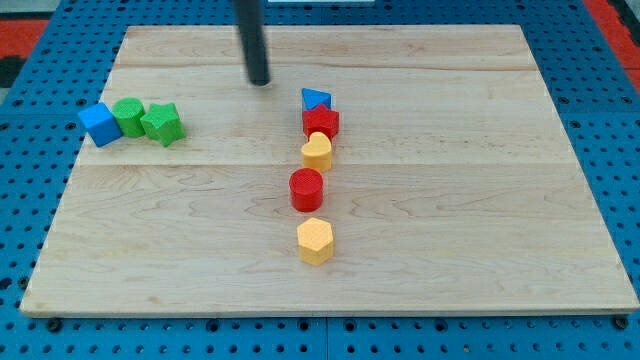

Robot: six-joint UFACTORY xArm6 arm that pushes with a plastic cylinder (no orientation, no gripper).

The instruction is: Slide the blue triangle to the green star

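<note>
Table (480, 200): wooden board. My tip (259, 81): rod end with no hand to open or hold anything, touching nothing, up-left of blue triangle (315, 98). Triangle touches red block (321, 122); below it in a column, yellow heart (317, 151), red cylinder (307, 189), yellow hexagon (315, 240). Far left: blue cube (100, 123), green cylinder (129, 116), green star (162, 123), touching.

A pale wooden board (480, 200) is laid on a blue perforated bench (30, 250). Eight blocks are carried on the board. Near its left edge, a blue cube (100, 123), a green cylinder (129, 116) and a green star (162, 124) are set touching in a row. At centre, a column is formed from the view's top to bottom: blue triangle (316, 98), red star (321, 122), yellow heart (317, 151), red cylinder (307, 188), yellow hexagon (315, 240).
</note>
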